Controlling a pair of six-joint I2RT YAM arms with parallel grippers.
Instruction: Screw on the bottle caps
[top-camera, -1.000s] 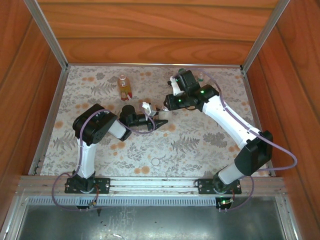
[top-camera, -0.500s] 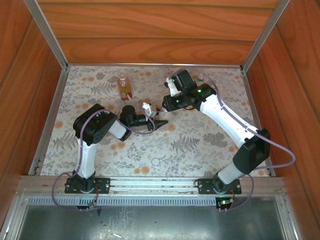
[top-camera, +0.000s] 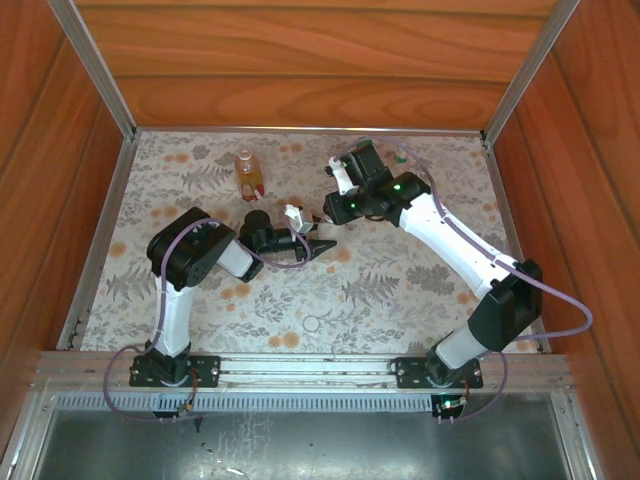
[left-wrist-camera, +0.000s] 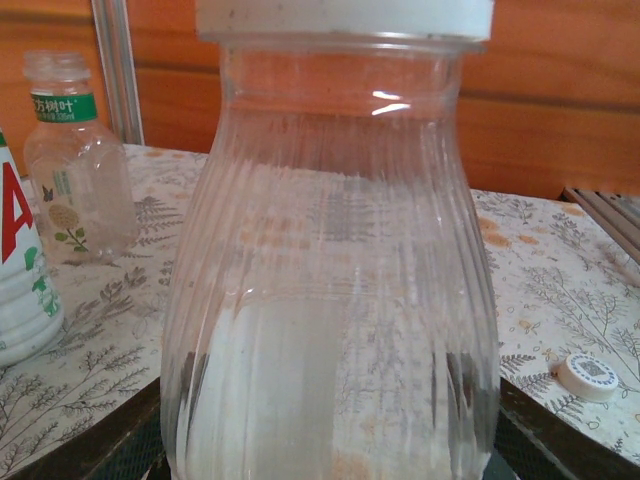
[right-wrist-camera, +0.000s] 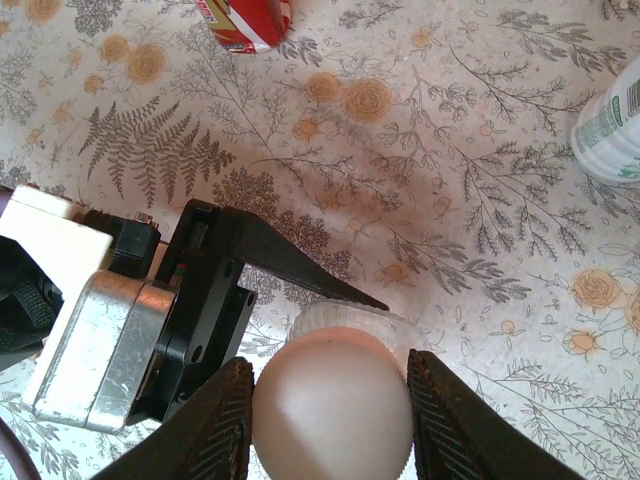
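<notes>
Two arms, same build: white links, black joint housings. On the left arm (top-camera: 172, 305) and the right arm (top-camera: 462, 248), a lilac cable (top-camera: 572, 312) loops along each from base to wrist. Green LEDs (top-camera: 398, 184) are lit on the right arm's upper joints, one more at its base. Black base plates (top-camera: 170, 368) are screwed to an aluminium rail (top-camera: 300, 372). Left jaws are black with a pointed tip, on a silver metal block (right-wrist-camera: 95, 350) with a white housing (right-wrist-camera: 50, 235) behind. Right jaws are dark plastic.

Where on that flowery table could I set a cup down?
Bare: the near cloth between the arm bases, and the far left corner beside the amber bottle. Crowded: the middle, where the left gripper and right gripper meet at the clear bottle.
</notes>
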